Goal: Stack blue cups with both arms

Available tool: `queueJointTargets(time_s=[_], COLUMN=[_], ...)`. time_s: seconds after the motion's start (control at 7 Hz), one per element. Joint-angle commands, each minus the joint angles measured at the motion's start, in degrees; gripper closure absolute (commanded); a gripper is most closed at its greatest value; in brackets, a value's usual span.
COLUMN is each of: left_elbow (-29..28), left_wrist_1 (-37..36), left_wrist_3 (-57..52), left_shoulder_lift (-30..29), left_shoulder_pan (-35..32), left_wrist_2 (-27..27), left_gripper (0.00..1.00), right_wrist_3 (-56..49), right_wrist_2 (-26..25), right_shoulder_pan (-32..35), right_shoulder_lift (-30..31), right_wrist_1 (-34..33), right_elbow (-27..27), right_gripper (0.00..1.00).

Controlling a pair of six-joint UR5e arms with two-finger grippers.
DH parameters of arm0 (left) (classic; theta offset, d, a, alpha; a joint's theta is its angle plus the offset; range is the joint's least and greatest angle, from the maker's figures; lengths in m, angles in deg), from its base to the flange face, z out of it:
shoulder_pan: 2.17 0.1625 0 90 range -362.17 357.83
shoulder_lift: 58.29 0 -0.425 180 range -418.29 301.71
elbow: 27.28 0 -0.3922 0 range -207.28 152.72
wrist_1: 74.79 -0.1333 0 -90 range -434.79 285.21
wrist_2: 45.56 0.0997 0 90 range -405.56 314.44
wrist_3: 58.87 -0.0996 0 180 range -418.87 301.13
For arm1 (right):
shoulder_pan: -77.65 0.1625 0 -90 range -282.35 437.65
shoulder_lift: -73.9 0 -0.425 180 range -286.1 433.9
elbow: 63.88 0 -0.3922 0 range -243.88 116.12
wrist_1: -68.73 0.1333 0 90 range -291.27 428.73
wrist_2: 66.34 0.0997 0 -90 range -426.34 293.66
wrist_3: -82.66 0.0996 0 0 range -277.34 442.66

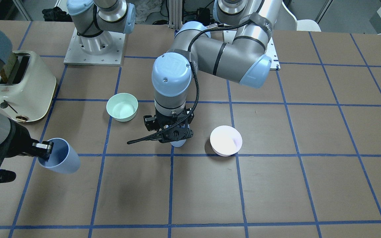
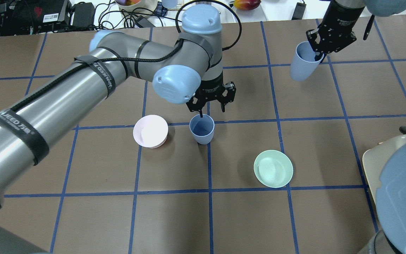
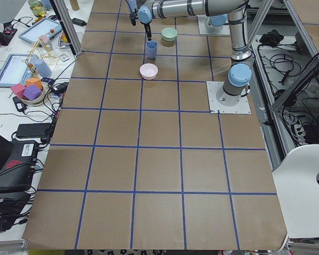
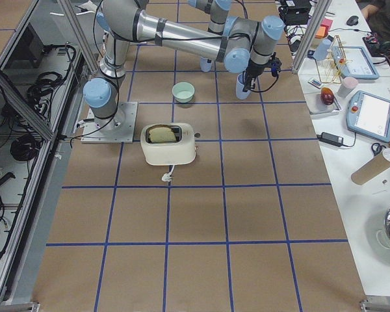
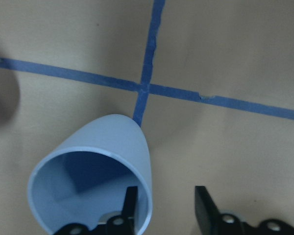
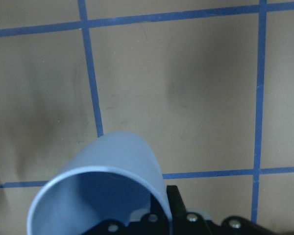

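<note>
One blue cup (image 2: 203, 132) stands upright on the counter (image 2: 245, 211), on a blue line (image 2: 209, 169). The pink bowl (image 2: 150, 131) sits close on one side of it. The green bowl (image 2: 272, 168) sits a bit farther off on the other side. The left fingers (image 5: 206, 208) are spread apart over the cup's rim, one inside and one outside, not squeezing. The other cup (image 2: 301, 67) is held up and tipped, well apart from the first. The right fingers (image 1: 42, 145) pinch its rim. A toaster (image 1: 25, 86) sits near that arm.
</note>
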Motion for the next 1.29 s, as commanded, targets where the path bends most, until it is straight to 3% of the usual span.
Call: queueJointTargets(time_s=[0.0, 0.29, 0.43, 0.71, 1.14], left_elbow=[-2.4, -1.7, 0.2, 2.4, 2.5], left_wrist_1=[7.0, 13.9, 13.7, 13.1, 13.0], left_wrist_3=[-9.5, -22.5, -26.5, -26.7, -26.1], left_shoulder_lift=[9.0, 17.3, 19.4, 22.1, 22.1], left_shoulder_pan=[5.5, 11.6, 15.4, 18.1, 18.1], left_wrist_2=[0.3, 0.6, 0.6, 2.7, 2.8], left_gripper=[0.0, 0.0, 0.0, 0.0, 0.0], right_wrist_3=[6.7, 13.6, 18.1, 27.7, 34.0], right_wrist_2=[0.1, 0.3, 2.7, 3.4, 4.5], right_shoulder_pan=[4.8, 10.6, 13.5, 20.8, 26.0], right_shoulder_lift=[2.5, 2.7, 2.7, 2.7, 2.0], right_wrist_1=[2.8, 3.6, 4.0, 4.1, 4.1], right_elbow=[0.1, 0.1, 0.2, 0.5, 0.9], right_gripper=[1.0, 1.0, 1.0, 1.0, 1.0])
